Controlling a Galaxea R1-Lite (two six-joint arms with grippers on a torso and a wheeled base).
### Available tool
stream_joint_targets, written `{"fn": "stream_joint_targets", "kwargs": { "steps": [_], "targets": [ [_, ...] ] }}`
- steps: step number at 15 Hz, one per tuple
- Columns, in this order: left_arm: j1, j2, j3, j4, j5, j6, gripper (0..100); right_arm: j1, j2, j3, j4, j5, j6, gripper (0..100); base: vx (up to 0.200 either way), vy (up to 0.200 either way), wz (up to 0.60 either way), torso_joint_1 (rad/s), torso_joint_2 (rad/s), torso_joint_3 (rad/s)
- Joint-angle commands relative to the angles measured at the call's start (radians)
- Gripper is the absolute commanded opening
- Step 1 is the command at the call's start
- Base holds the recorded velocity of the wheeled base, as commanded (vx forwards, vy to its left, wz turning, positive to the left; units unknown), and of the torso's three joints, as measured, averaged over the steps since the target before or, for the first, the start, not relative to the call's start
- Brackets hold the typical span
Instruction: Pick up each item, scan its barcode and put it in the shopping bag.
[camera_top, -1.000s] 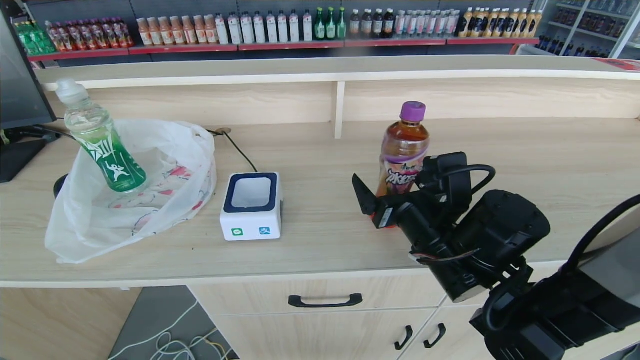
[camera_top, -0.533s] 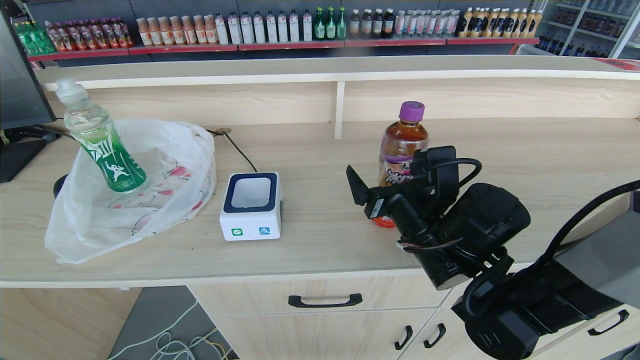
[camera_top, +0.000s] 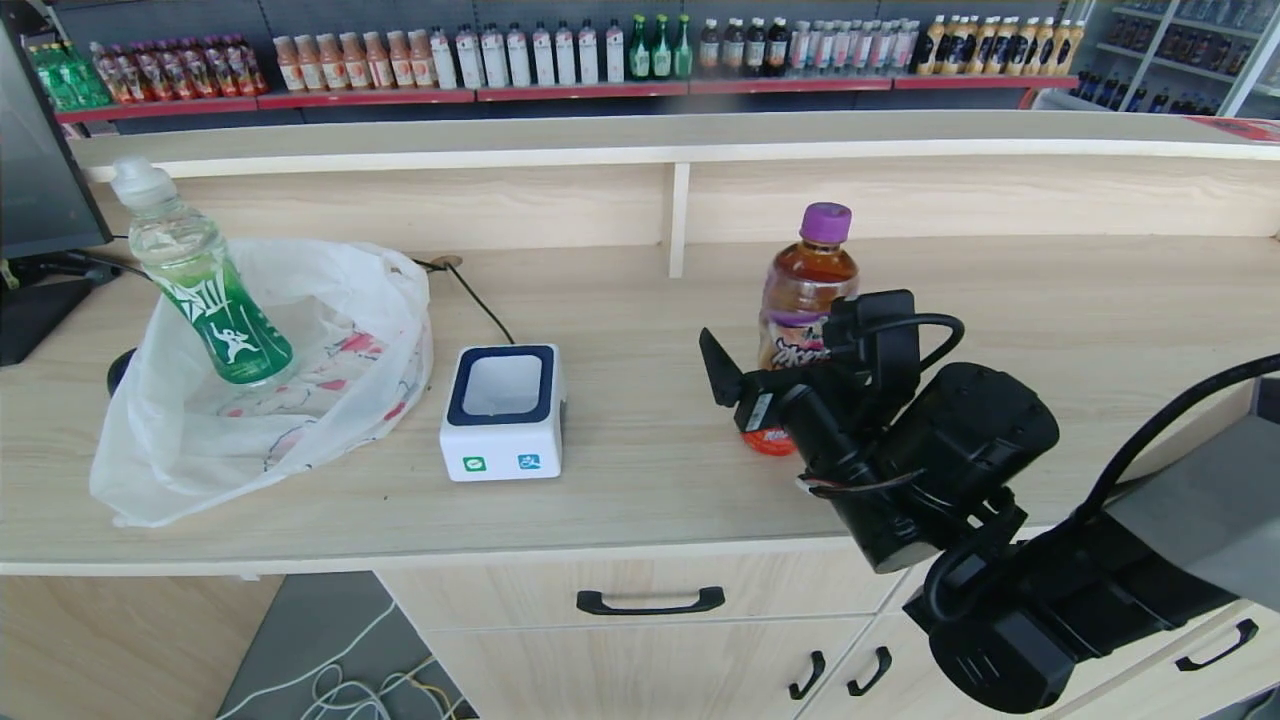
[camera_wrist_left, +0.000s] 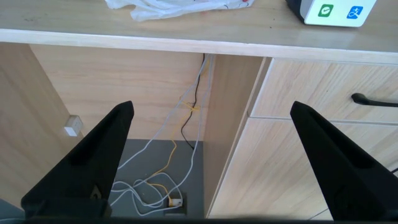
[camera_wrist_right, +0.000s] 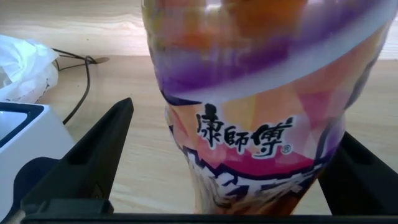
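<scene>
While my right gripper (camera_top: 780, 350) sat unclenched, fingers either side of the purple-capped bottle (camera_top: 808, 275), that bottle stood upright on the counter (camera_top: 620, 300) right of the frame's centre; my left gripper (camera_wrist_left: 211, 106) hung released in front of the counter's edge, above its top; the green bottle (camera_top: 205, 285) leaned in the shopping bag (camera_top: 330, 300) at left; the scanner (camera_top: 503, 410) sat between.

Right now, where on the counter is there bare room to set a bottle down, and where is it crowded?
Bare counter lies between the scanner and the purple-capped bottle, and a wider stretch beyond that bottle toward the right end. Crowded: the left end, with the shopping bag, green bottle and monitor; the open right hand flanks the purple-capped bottle.
</scene>
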Motion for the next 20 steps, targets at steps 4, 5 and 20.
{"fn": "stream_joint_targets", "kwargs": {
  "steps": [4,5,20],
  "targets": [
    [0.001,0.0,0.0,0.0,0.0,0.0,100,-0.034,-0.033,0.0,-0.001,0.001,-0.001,0,0.0,0.0,0.0,0.0,0.0,0.0],
    [0.001,0.0,0.0,0.0,0.0,0.0,100,-0.04,-0.04,0.0,-0.001,0.003,0.0,0,0.0,0.0,0.0,0.0,0.0,0.0],
    [0.001,0.0,0.0,0.0,0.0,0.0,100,-0.036,-0.168,0.083,-0.001,0.003,0.002,0,0.0,0.0,0.0,0.0,0.0,0.0]
  ]
}}
